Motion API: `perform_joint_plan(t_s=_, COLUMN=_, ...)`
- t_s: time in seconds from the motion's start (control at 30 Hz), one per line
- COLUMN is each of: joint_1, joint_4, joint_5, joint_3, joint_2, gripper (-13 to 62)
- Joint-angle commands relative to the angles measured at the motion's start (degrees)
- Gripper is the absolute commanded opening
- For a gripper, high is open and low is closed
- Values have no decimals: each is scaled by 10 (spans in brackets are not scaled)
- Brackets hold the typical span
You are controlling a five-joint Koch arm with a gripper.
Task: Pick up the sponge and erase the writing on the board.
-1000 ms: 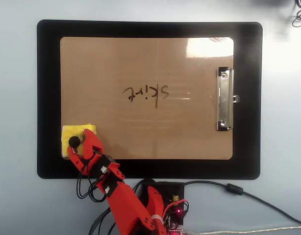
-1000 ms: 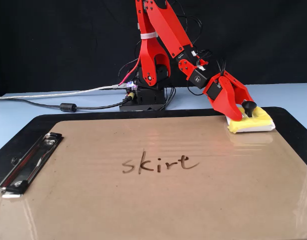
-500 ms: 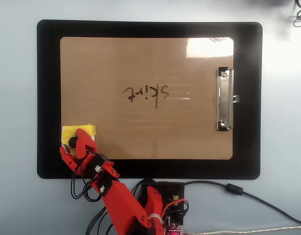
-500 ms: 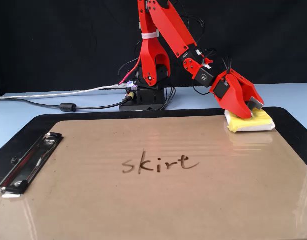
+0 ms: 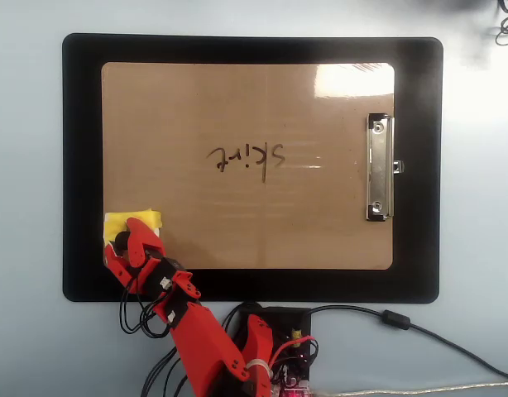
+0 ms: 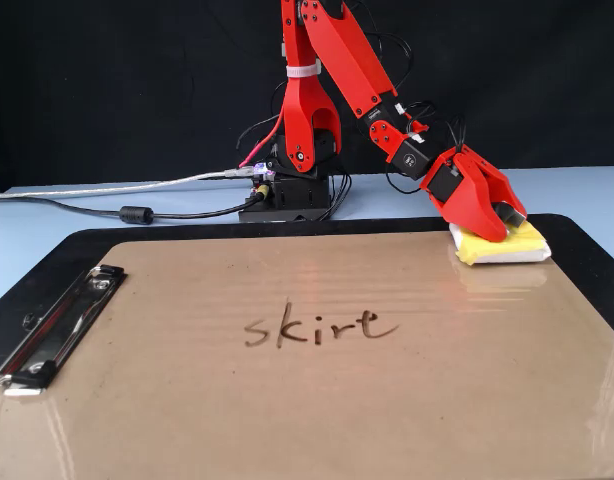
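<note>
Pale blue tabletop carried a black mat, with the tan board laid on it and dark curtain behind in the fixed view. Silver clip sat at the board's right short edge in the overhead view, left edge in the fixed view. The writing was mid-board, reading "skirt" from the fixed camera, intact. Yellow sponge lay on the board's lower-left corner overhead, far-right corner in the fixed view, well apart from the writing. Red arm reached down from its base; the gripper was over the sponge, its red jaws drawn in around the black knob on top, pinching it. Knob mostly hidden. Sponge's white underside touched the board. Grey cable ran off right.
</note>
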Motion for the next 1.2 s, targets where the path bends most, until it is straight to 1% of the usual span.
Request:
perform_joint_plan(t_s=0.0, joint_1=-7, joint_4=-22, joint_5=0, joint_3=-11, joint_2=3, gripper=192)
perform_joint_plan(t_s=0.1, joint_1=-6, joint_4=-14, joint_5=5, joint_3=-11, joint_2=3, gripper=151)
perform_joint_plan(t_s=0.17, joint_1=-4, joint_4=-12, joint_5=6, joint_3=-11, joint_2=3, gripper=110)
perform_joint_plan(t_s=0.23, joint_1=2, joint_4=-12, joint_5=6, joint_3=-11, joint_2=3, gripper=44)
perform_joint_plan(t_s=0.27, joint_1=8, joint_4=-12, joint_5=6, joint_3=-11, joint_2=4, gripper=-7)
perform_joint_plan(t_s=0.33, joint_1=23, joint_4=-12, joint_5=7, joint_3=-9, joint_2=4, gripper=-78)
perform_joint_plan(t_s=0.53, joint_1=67, joint_4=-12, joint_5=6, joint_3=14, joint_2=7, gripper=-81)
perform_joint_plan(t_s=0.6, joint_1=103, joint_4=-13, joint_5=6, joint_3=32, joint_2=16, gripper=-81)
perform_joint_plan(t_s=0.73, joint_1=172, joint_4=-18, joint_5=5, joint_3=53, joint_2=58, gripper=-81)
perform_joint_plan(t_s=0.83, joint_1=196, joint_4=-11, joint_5=7, joint_3=58, joint_2=100, gripper=-81)
perform_joint_plan(t_s=0.93, joint_1=221, joint_4=-14, joint_5=11, joint_3=71, joint_2=111, gripper=-81)
perform_joint_plan(t_s=1.17, joint_1=387, joint_4=-12, joint_5=84, joint_3=64, joint_2=138, gripper=-81)
